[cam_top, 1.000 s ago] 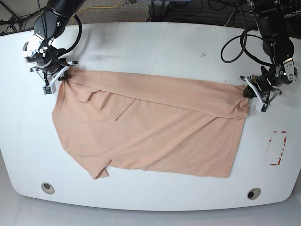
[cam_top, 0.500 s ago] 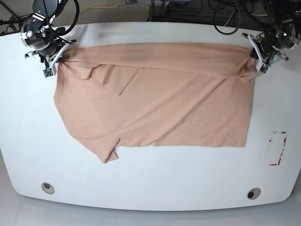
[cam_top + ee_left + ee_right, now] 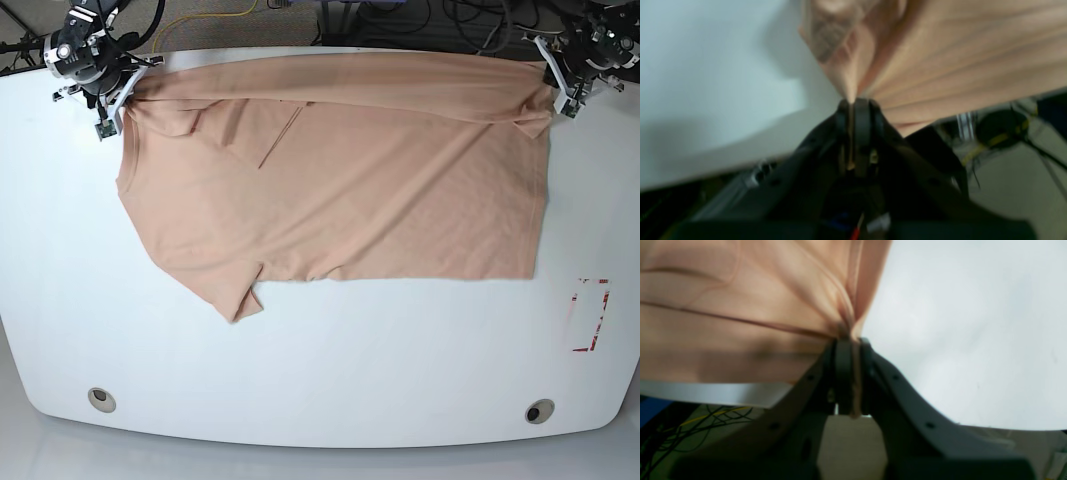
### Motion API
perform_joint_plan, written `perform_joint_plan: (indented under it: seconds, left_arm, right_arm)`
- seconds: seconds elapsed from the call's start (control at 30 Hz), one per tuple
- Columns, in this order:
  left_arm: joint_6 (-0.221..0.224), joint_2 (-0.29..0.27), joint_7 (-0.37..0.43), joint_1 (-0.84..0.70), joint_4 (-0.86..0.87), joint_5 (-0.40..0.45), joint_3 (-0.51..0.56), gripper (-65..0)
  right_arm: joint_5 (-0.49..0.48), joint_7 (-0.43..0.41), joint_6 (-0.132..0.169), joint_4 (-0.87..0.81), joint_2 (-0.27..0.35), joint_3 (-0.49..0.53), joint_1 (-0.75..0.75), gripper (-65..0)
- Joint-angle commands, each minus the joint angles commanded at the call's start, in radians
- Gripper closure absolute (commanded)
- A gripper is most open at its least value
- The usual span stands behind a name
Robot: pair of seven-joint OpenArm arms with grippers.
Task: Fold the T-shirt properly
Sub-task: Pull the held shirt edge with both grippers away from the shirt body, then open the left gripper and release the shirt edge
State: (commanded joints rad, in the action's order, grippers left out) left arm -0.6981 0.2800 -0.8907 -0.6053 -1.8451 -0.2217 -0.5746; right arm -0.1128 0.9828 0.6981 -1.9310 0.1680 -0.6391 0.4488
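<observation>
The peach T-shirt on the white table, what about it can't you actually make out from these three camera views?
- Peach short-sleeved cotton T-shirt, base view: any print; only plain fabric faces up.
- Its far sleeve: the doubled-over far edge covers it.
- Left gripper, left wrist view: blurred; how much cloth is pinched is unclear.
- Right gripper, right wrist view: same blur.
- Both arms: cut off by the base view's top edge.
</observation>
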Motion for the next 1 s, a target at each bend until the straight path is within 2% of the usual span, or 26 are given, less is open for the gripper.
perform_joint_plan:
  seconds: [0.17,0.23,0.37,0.53,0.6,1.0]
  left_arm:
    - [0.0,-0.002,0.0,0.003,-0.002,-0.002,-0.005,-38.1]
    - [0.0,-0.002,0.0,0.003,-0.009,-0.002,-0.005,-40.4]
    - [0.0,-0.002,-0.008,-0.003,-0.061,-0.002,-0.005,-41.0]
    - [0.0,-0.002,-0.104,-0.008,-0.121,-0.018,-0.005,-40.8]
    - [0.0,-0.002,-0.12,-0.003,-0.124,-0.034,-0.005,-40.8]
    - [0.0,-0.003,-0.123,0.072,-0.121,-0.044,0.005,-40.8]
  right_arm:
    - [0.0,-0.002,0.0,0.0,0.0,0.0,-0.005,-0.6]
    - [0.0,-0.002,0.0,0.0,-0.002,0.002,-0.006,-0.6]
    - [0.0,-0.002,0.0,0.0,-0.002,0.002,-0.006,-0.6]
    - [0.0,-0.002,0.0,0.0,-0.002,0.002,-0.008,-0.6]
    - [0.0,-0.002,0.0,0.0,-0.002,0.002,-0.008,-0.6]
    - [-0.002,-0.005,0.0,0.0,-0.005,0.002,-0.015,-0.5]
